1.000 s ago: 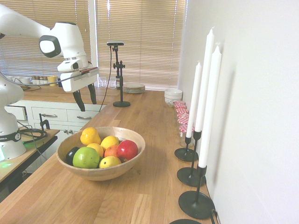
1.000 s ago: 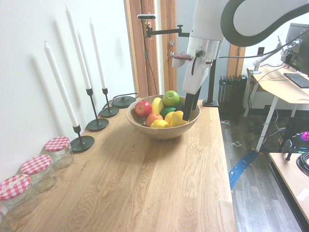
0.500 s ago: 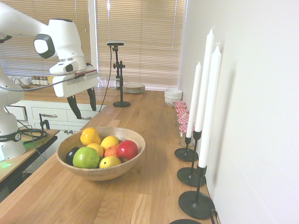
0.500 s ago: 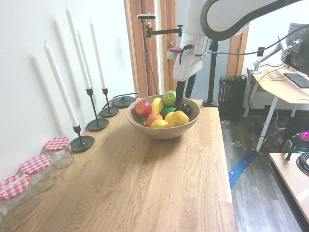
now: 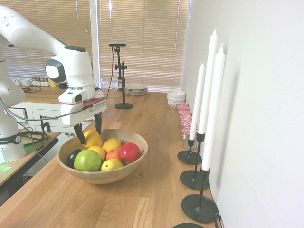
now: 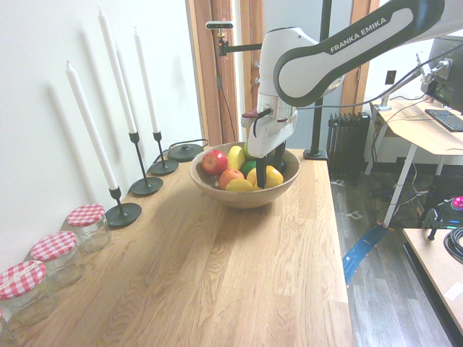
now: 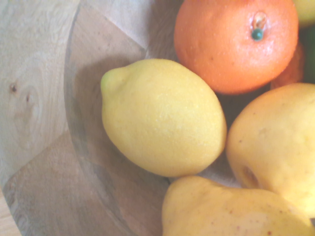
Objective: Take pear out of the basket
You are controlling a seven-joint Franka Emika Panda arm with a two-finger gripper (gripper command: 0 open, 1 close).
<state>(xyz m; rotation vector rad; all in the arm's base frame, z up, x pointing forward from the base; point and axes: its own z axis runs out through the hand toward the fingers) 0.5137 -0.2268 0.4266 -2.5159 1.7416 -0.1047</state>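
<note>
Yellow-orange, glossy, tapered pear [image 5: 94,139] is held by the round, light-wood basket [image 5: 109,177] beneath the black-fingered tool [image 5: 91,137], opened wide, seemingly for straddling.

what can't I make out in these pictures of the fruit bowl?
- Pear: cut off by the wrist view's bottom edge.
- Green apple: mostly hidden behind the gripper in the second exterior view.
- Dark fruit: partly hidden by the green apple in the first exterior view.

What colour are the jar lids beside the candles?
Red-and-white checked lids; clearest in the second exterior view.
</note>
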